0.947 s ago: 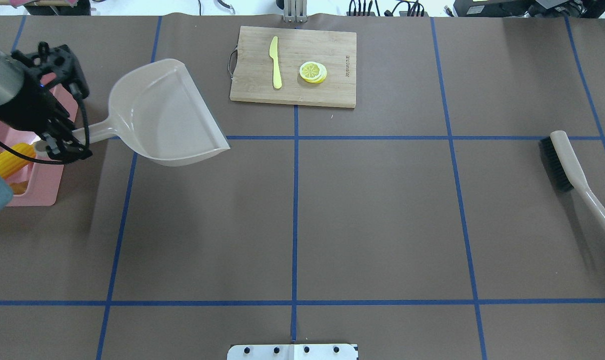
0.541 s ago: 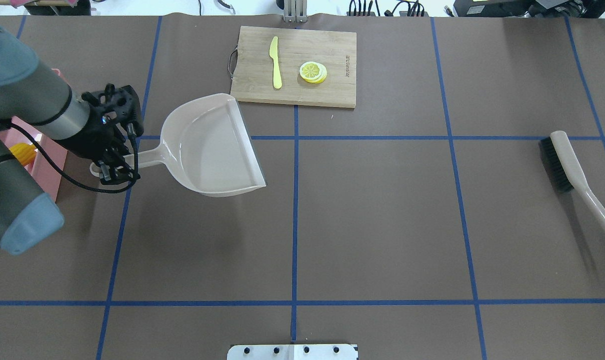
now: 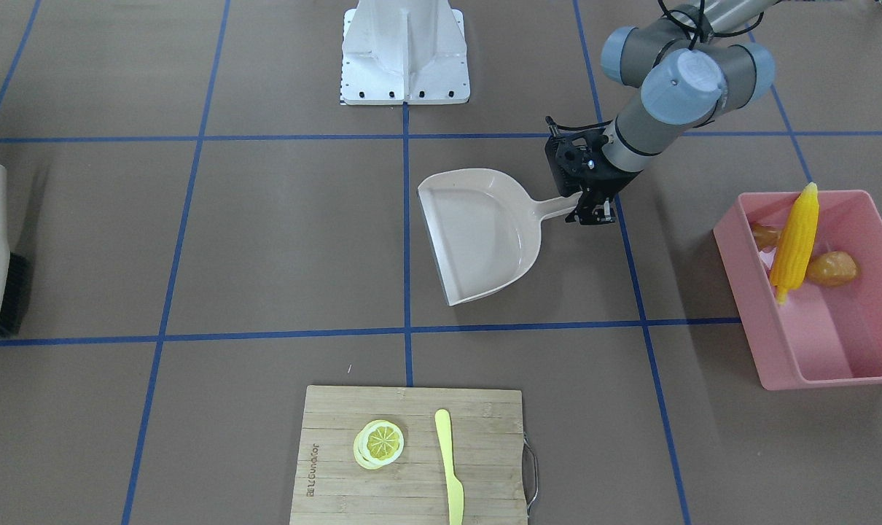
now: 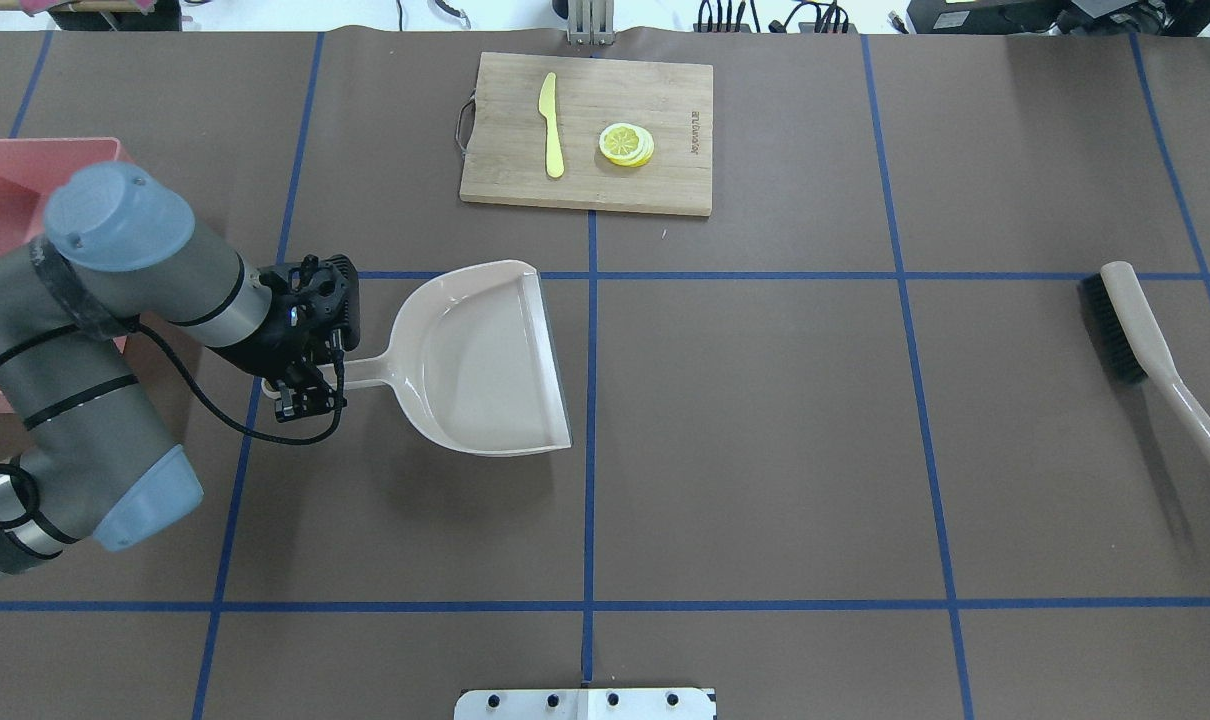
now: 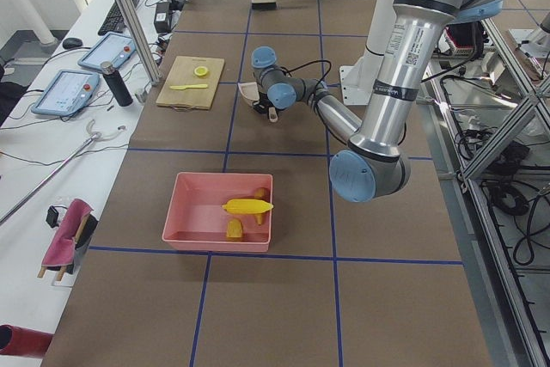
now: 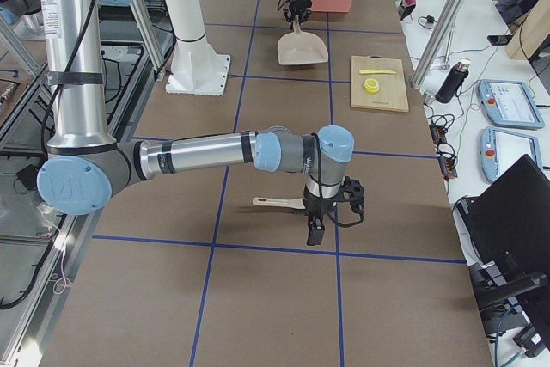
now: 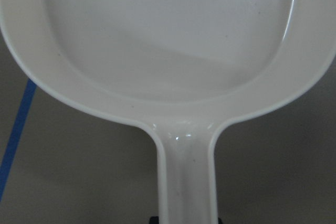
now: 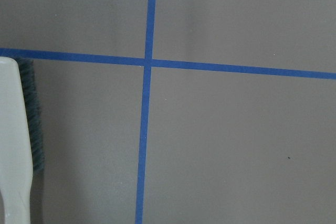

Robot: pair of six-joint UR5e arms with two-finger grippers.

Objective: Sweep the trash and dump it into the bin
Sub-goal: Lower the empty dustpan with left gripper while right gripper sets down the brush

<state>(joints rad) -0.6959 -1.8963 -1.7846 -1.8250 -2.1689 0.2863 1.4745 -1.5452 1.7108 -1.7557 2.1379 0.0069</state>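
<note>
Table [image 4: 765,450]: brown paper, blue tape grid; desks [image 5: 34,152] with screens alongside. My left claw [image 4: 305,388]: pinched on the dustpan [image 4: 485,360] handle. My right claw [image 6: 314,229]: beside the brush [image 6: 275,202]; spread wide. Bin [image 3: 834,335], table's left end: corn cob [image 3: 794,237], potato [image 3: 833,268], ginger root [image 3: 763,235] half hidden behind the cob.

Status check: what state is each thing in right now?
Dustpan: empty, held by its handle.
Left gripper: shut on the dustpan handle.
Bin: holds corn, ginger, potato.
Brush: lying loose, not held.
Right gripper: beside the brush; open.
</note>
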